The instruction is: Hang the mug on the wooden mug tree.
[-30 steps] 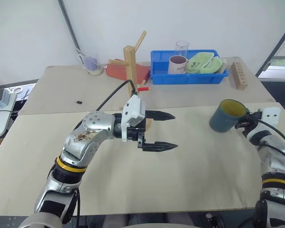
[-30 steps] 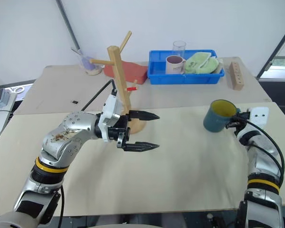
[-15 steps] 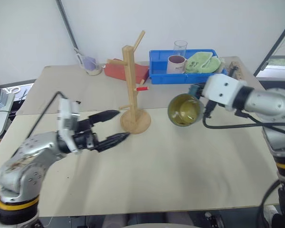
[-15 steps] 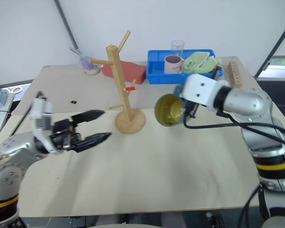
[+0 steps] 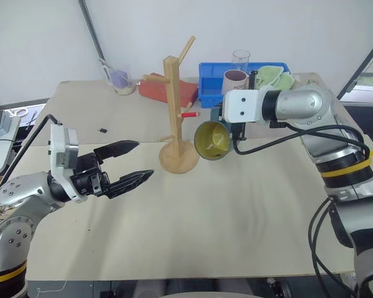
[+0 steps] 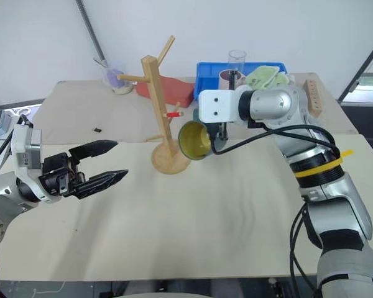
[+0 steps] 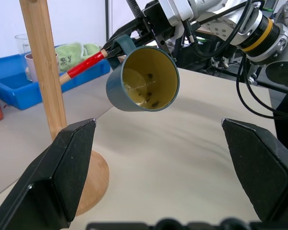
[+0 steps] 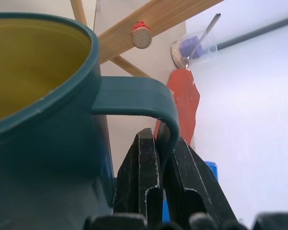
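R gripper (image 8: 161, 191) fingers pinch mug (image 5: 212, 139) handle, loop left free for peg | mug airborne, 3 o'clock of wooden mug tree (image 5: 174, 118), beside red-tipped peg | L gripper (image 5: 125, 166) fingers spread, clear at 8 o'clock above desk (image 5: 236, 217)

You were working in a test room or lab, not a home. Two plain pale plywood tables (image 5: 248, 205) stood pushed together against a bare white wall (image 5: 37, 43). A black cable (image 5: 90, 28) ran down that wall at eleven o'clock. Props sat staged along the far edge: a blue plastic bin (image 5: 212, 93) at one o'clock, a wooden peg block (image 6: 314, 96) at two.
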You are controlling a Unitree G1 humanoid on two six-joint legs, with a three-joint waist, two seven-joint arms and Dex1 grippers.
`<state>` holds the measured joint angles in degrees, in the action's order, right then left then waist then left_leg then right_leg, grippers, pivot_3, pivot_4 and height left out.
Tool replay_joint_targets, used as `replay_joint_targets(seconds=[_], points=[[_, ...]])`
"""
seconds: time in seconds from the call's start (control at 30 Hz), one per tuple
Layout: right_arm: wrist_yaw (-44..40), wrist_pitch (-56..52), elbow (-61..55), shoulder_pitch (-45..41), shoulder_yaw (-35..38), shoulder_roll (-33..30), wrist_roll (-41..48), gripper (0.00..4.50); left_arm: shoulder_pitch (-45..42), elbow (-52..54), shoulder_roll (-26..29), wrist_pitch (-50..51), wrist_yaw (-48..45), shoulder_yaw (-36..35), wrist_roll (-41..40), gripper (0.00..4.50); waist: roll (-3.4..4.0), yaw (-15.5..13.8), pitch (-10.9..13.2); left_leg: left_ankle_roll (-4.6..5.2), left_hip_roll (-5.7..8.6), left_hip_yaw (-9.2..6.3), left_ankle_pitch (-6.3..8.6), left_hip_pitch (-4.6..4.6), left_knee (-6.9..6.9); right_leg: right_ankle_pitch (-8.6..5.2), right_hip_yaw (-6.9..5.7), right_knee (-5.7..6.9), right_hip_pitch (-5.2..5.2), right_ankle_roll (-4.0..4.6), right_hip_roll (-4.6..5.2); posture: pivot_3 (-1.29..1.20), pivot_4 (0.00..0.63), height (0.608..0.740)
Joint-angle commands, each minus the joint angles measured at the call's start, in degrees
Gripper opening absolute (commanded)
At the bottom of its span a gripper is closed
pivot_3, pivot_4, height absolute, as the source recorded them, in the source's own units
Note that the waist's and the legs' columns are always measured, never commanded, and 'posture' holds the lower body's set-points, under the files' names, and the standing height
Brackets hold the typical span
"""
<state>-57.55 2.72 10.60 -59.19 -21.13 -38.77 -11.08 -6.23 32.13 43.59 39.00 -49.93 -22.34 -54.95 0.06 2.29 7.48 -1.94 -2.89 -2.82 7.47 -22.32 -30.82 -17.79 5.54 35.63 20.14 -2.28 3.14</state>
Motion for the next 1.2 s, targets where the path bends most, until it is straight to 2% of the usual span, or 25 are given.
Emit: replay_joint_targets(seconds=[0.03,0.3,0.57,1.03,1.07,1.2], points=[[-1.0,3.5,2.0,-3.7,0.1,1.2,-1.0,0.03,-1.6,2.4,-0.3,-0.7,1.5,0.7,-1.8,4.50,0.00,0.2,0.0,0.00,0.00,-0.02,0.00,0.02,0.00,-0.01,0.01,0.04,0.01,0.01,-0.01,0.00,0.150,0.724],[-3.0,5.4,5.3,-7.0,-1.0,4.9,-2.5,0.03,-3.0,3.2,-0.5,-2.6,3.6,2.2,-0.2,4.50,0.02,0.3,0.0,-0.01,0.00,-0.01,0.00,0.08,-0.03,-0.01,0.02,0.17,0.03,0.01,-0.01,0.00,0.150,0.724],[-1.8,5.7,8.9,-9.7,-1.6,8.3,-5.4,0.03,-3.7,2.5,0.9,-3.0,3.2,2.2,1.1,4.50,0.03,0.3,0.0,-0.08,0.00,0.00,0.04,0.07,-0.03,-0.01,0.02,0.19,0.07,0.02,0.00,0.00,0.150,0.724],[-1.1,4.5,9.7,-10.4,-1.2,10.8,-6.8,0.03,-7.1,-0.4,0.1,-3.3,3.0,4.2,2.6,4.50,0.02,0.3,0.0,-0.07,0.00,-0.02,0.04,0.08,-0.03,0.00,0.01,0.22,0.07,0.01,-0.02,0.00,0.150,0.724],[-1.2,4.4,9.5,-10.4,-1.0,10.7,-6.7,0.85,-7.3,-0.5,0.0,-3.4,3.0,4.4,2.7,4.50,0.02,0.3,0.0,-0.07,0.00,-0.03,0.04,0.08,-0.03,0.00,0.01,0.22,0.07,0.01,-0.02,0.00,0.150,0.724],[-1.4,4.5,8.6,-10.4,-0.5,10.3,-6.3,2.15,-7.6,-0.7,-0.2,-3.4,2.8,4.4,2.8,4.50,0.02,0.3,0.0,-0.07,0.00,-0.03,0.04,0.08,-0.02,0.00,0.01,0.23,0.06,0.01,-0.02,0.00,0.150,0.724]])
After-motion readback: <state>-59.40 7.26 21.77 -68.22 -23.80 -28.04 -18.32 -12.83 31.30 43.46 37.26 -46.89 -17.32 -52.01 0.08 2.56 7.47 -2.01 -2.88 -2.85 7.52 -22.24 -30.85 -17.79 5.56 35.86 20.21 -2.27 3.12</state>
